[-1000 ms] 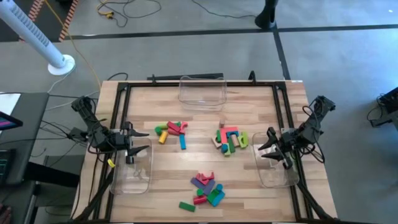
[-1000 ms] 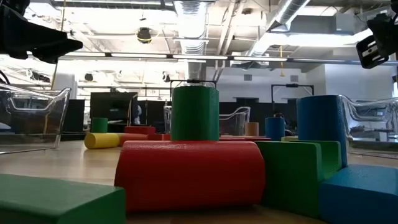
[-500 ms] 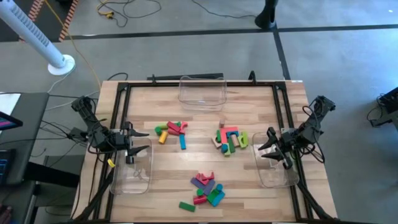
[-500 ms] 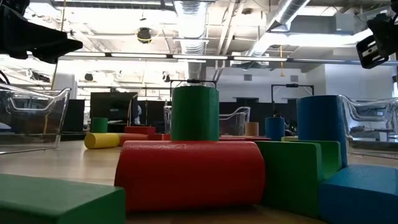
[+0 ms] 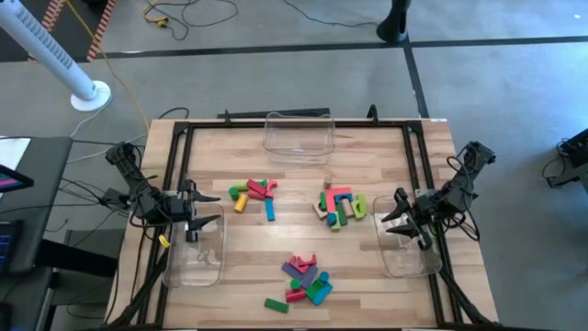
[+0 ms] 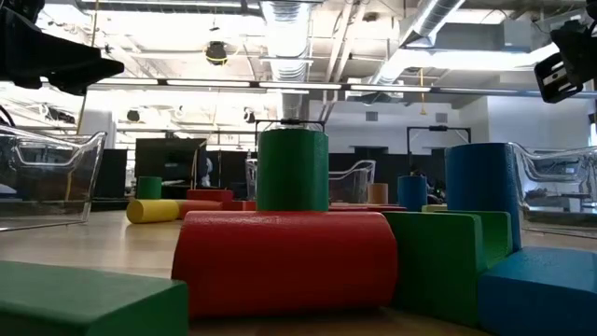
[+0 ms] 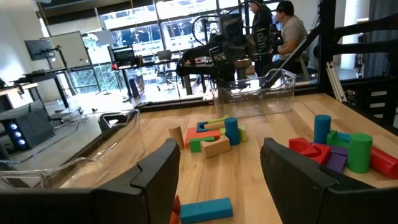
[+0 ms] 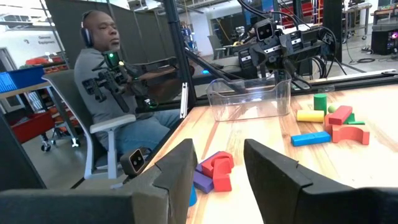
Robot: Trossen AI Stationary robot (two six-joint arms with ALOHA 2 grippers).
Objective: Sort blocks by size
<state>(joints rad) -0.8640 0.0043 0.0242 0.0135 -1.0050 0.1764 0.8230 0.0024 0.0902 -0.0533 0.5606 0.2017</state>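
A: How far along is the sorting?

B: By the look of it, nothing is done yet. The desk (image 5: 230,248) carries three clear bins: one at the far edge (image 5: 299,134), one at the left side (image 5: 196,257), one at the right side (image 5: 406,250). As far as I can see none holds a block.

A: And the blocks?

B: All of them lie loose in three heaps in the middle. One heap (image 5: 254,196) sits left of centre, one (image 5: 341,205) right of centre, and one (image 5: 303,278) nearer the front edge, with a green bar (image 5: 276,304) lying just beside it. So every block is left to move.

A: What are the arms doing?

B: Both are low at the desk's sides, pointing inward. The left end effector (image 5: 204,211) hangs over the far end of the left bin, fingers spread, nothing between them; its wrist view shows the gap empty. The right end effector (image 5: 393,219) hovers at the inner edge of the right bin, fingers also apart and empty.

A: Which goes first?

B: I'd guess either could; each heap is near one arm.
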